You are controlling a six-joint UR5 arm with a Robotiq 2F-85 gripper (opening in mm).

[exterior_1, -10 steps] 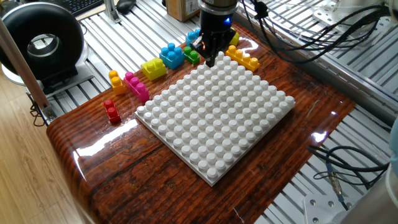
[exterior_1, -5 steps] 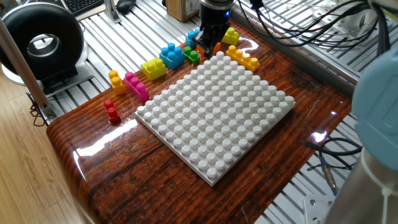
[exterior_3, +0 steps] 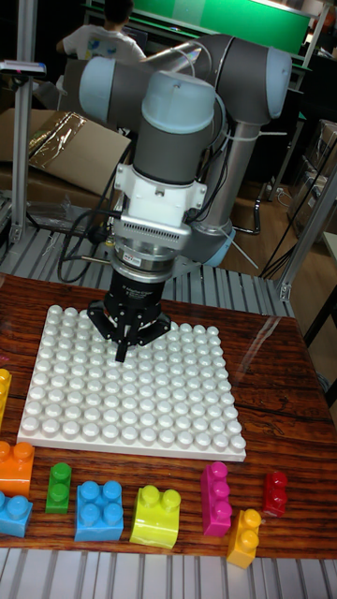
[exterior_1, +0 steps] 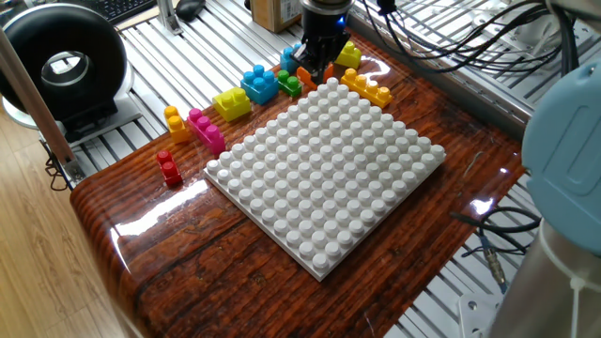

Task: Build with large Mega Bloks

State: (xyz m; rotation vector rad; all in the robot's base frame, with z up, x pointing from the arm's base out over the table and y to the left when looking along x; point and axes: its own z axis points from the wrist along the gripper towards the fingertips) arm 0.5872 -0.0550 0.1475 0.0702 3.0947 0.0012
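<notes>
The large Mega Bloks lie in a row along the far-left edge of the white studded plate [exterior_1: 324, 169]. They are an orange brick [exterior_1: 303, 76], green [exterior_1: 289, 84], blue [exterior_1: 260, 83], yellow [exterior_1: 232, 101], pink [exterior_1: 207, 130], amber [exterior_1: 176, 122] and red [exterior_1: 169, 167]. A long amber brick [exterior_1: 368, 87] and a yellow one [exterior_1: 348, 54] lie by the plate's far corner. My gripper [exterior_1: 316, 71] hangs over that corner, next to the orange brick. In the tall fixed view the gripper [exterior_3: 122, 354] hovers over the plate [exterior_3: 140, 402] with its fingers together and nothing between them.
A second blue brick [exterior_1: 293, 53] lies behind the gripper. A black round device [exterior_1: 64, 66] stands at the far left, off the wooden tabletop [exterior_1: 235, 272]. Cables [exterior_1: 512, 244] trail at the right. The arm's pale blue body [exterior_1: 568, 131] fills the right edge.
The gripper has moved from the plate's far corner studs back towards the bricks behind it. The arm's pale blue body has swung into the right side of the view.
</notes>
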